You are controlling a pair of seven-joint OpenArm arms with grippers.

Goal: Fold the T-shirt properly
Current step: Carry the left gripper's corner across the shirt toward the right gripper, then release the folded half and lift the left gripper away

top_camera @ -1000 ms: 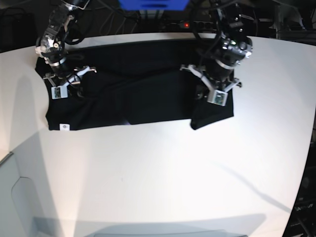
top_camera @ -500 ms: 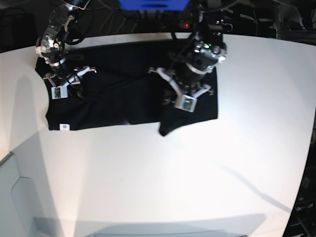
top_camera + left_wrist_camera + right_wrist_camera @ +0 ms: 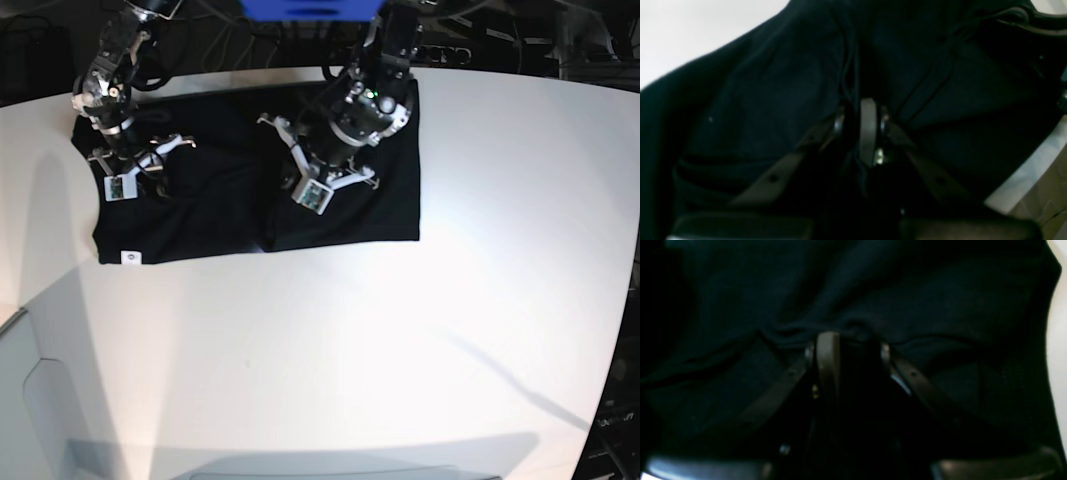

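The black T-shirt (image 3: 220,215) lies spread on the white table (image 3: 350,350), its small white label (image 3: 130,257) at the front left corner. The shirt's right part is doubled over toward the middle. My left gripper (image 3: 325,175) hovers over the shirt's middle, shut on a fold of the black cloth (image 3: 780,86). In the left wrist view its fingers (image 3: 868,130) are pressed together with cloth draped around them. My right gripper (image 3: 140,165) sits at the shirt's back left. In the right wrist view this gripper (image 3: 855,343) hovers part open over a bunched ridge of cloth (image 3: 940,306).
A blue object (image 3: 310,8) and dark cables sit behind the table's back edge. White tabletop stretches in front of and to the right of the shirt. A pale panel (image 3: 60,420) shows at the lower left.
My left gripper has swept leftward across the shirt, dragging its right side over the middle. The right arm has stayed put.
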